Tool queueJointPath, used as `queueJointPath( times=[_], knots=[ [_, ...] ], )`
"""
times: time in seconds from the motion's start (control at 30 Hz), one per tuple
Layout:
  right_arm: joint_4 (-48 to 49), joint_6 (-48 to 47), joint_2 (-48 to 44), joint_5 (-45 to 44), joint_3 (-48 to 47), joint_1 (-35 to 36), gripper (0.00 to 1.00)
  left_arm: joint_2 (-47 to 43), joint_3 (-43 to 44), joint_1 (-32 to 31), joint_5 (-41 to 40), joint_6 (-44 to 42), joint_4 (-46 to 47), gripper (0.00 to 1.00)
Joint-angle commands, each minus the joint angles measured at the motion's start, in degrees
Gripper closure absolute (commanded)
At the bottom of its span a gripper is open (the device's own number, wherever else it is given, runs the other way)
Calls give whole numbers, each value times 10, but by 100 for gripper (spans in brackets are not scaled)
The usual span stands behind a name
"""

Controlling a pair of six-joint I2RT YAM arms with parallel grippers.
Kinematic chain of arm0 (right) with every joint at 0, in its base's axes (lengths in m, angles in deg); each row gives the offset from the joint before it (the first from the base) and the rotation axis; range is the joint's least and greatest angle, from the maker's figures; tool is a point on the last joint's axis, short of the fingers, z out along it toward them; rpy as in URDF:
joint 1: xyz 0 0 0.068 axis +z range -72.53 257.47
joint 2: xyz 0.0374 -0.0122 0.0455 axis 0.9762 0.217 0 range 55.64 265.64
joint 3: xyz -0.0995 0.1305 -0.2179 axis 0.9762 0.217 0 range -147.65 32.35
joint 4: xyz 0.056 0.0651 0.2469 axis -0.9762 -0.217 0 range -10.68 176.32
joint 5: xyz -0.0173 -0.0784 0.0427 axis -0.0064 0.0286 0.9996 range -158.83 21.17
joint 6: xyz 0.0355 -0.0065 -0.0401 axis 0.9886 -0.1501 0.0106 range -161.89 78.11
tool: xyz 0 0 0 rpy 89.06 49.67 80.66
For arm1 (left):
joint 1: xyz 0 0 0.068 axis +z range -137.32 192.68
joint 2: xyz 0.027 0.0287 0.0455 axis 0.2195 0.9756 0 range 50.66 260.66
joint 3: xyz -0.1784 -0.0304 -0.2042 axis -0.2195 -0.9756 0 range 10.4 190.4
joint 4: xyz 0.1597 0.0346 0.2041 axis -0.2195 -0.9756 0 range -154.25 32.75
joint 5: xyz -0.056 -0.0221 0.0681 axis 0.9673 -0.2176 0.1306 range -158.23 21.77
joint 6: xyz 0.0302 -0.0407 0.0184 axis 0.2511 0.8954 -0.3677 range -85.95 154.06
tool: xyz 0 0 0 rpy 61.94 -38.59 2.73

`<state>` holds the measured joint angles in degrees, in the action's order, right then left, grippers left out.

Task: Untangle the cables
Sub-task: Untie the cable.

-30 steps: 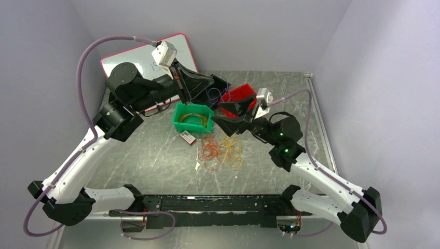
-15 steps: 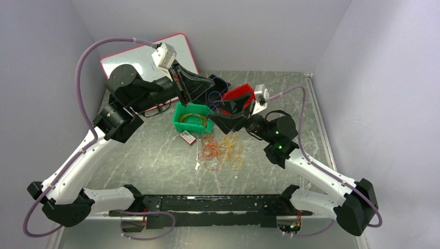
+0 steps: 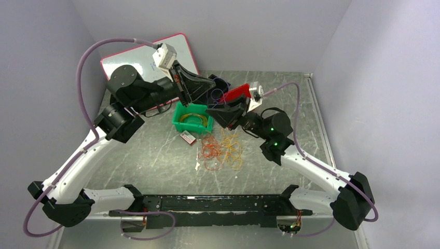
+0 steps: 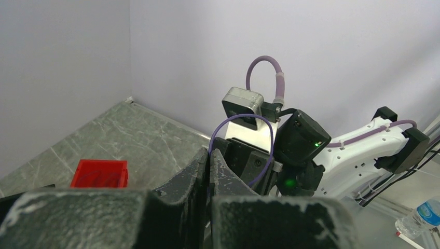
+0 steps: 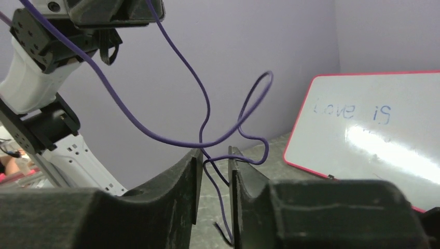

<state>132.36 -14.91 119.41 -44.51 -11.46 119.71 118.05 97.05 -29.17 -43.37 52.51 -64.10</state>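
A tangle of thin orange, yellow and red cable loops (image 3: 223, 150) lies on the table in the middle. My left gripper (image 3: 213, 82) is held high behind it, shut on a thin purple cable (image 3: 216, 95). In the left wrist view the cable arches as a loop (image 4: 244, 115) above the closed gripper (image 4: 209, 152). My right gripper (image 3: 209, 109) is just below the left one. In the right wrist view it (image 5: 214, 155) is slightly open, with a strand of the purple cable (image 5: 207, 106) running down between the fingers.
A green bin (image 3: 181, 110) holding yellow loops stands left of the pile. A red bin (image 3: 239, 92) is behind the right gripper. A whiteboard (image 3: 136, 58) leans at the back left. A small red and white object (image 3: 188, 138) lies by the green bin.
My right gripper has hardly moved and is still just under the left gripper and the purple cable. The left arm has hardly moved.
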Motion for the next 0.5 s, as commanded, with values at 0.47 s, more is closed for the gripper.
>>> queueJointPath(
  times=[0.47],
  knots=[
    [-114, -45, -49, -74, -28, 3, 100, -26, -29, -2, -140, 8, -42, 69]
  ],
)
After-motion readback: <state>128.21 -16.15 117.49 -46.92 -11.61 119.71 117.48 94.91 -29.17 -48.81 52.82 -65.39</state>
